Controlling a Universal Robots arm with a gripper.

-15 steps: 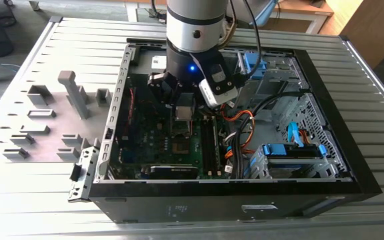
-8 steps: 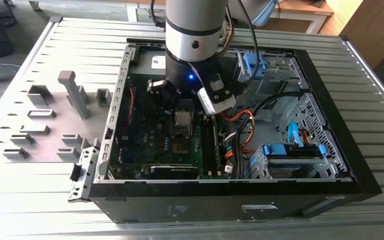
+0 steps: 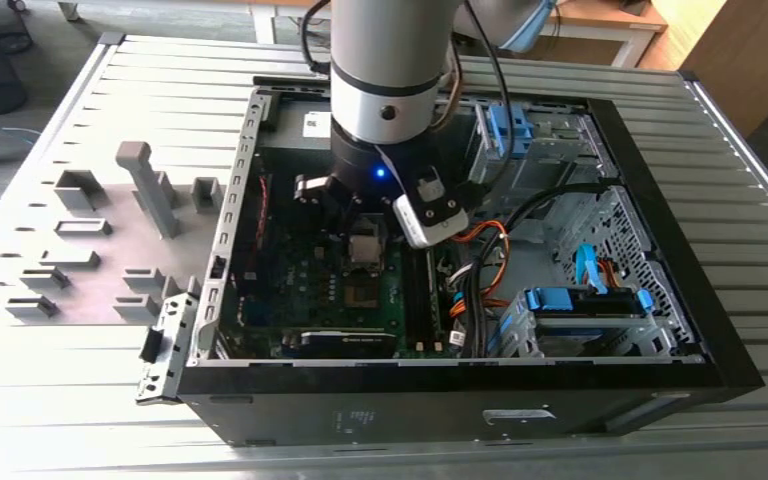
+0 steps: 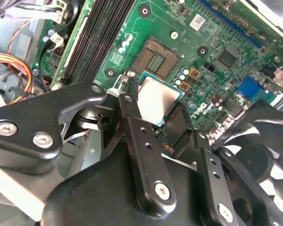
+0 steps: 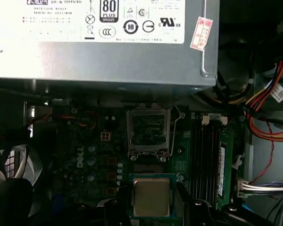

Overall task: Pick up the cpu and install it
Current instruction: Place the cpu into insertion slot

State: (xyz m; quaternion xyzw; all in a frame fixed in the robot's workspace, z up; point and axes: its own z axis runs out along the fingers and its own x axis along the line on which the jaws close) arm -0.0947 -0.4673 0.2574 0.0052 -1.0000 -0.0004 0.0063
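The cpu [image 4: 156, 98] is a small square chip with a silvery top and green edge, and my gripper [image 4: 155, 104] is shut on it, a black finger [image 4: 128, 109] on either side. It hangs a little above the green motherboard [image 4: 217, 33], short of the open socket [image 4: 158, 59]. In the first wrist view the cpu [image 5: 152, 195] sits between the fingers [image 5: 114, 207], near the socket [image 5: 148, 168] and its raised metal frame [image 5: 148, 131]. In the exterior view my gripper [image 3: 364, 240] is inside the open computer case [image 3: 491, 390], above the socket [image 3: 357, 295].
A grey power-supply box [image 5: 104, 61] overhangs the board beyond the socket. Memory slots [image 5: 205, 155] run beside it, and a black fan [image 4: 266, 136] is close by. Orange cables [image 3: 484, 265] and blue drive cages [image 3: 584, 300] fill the case's other half. Grey holder blocks [image 3: 91, 230] stand outside.
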